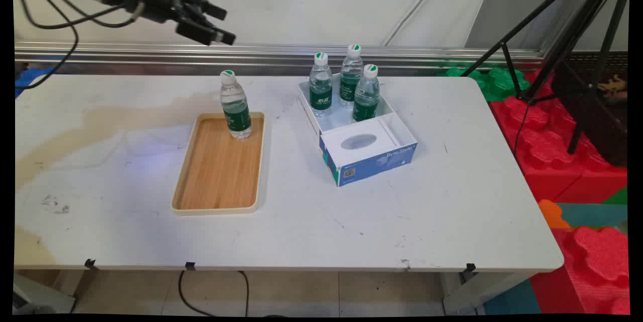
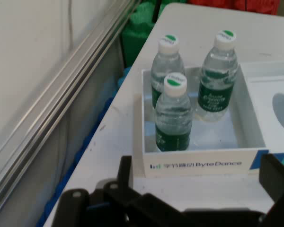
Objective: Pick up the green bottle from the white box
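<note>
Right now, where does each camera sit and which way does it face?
Main view: fixed above the table's near side, looking down across it to the wall; the arm enters at upper left, its gripper raised above the far edge, open and empty.
Hand view: on the hand, looking along the gripper down at the box; black linkage and two spread fingers show at the bottom.
Shared: the white box with three bottles upright inside. Only the main view shows the wooden tray and the bottle on it.
</note>
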Controlling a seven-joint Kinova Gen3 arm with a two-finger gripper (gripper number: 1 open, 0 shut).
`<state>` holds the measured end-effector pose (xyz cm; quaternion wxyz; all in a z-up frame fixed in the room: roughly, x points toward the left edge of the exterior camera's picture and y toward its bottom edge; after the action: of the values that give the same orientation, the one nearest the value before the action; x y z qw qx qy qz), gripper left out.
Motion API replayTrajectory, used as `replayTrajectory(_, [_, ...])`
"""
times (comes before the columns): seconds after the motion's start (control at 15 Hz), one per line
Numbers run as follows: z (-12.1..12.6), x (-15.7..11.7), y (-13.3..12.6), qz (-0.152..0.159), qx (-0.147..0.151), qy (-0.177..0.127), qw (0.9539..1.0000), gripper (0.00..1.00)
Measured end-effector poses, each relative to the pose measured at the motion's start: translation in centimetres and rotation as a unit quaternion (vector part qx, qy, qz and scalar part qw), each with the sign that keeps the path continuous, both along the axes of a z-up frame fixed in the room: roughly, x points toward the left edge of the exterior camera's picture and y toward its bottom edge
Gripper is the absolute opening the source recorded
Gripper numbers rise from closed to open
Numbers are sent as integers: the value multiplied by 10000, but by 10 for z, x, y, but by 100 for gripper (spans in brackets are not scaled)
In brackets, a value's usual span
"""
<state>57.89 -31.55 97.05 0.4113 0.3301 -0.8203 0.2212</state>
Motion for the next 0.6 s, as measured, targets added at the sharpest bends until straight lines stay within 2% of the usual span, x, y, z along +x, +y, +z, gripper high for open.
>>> replayTrajectory(0.27, [-15,-21,-36,-123,51,-157,9998,100])
replayTrajectory(0.6, [-34,-41,-66,-200,168,-331,9991,100])
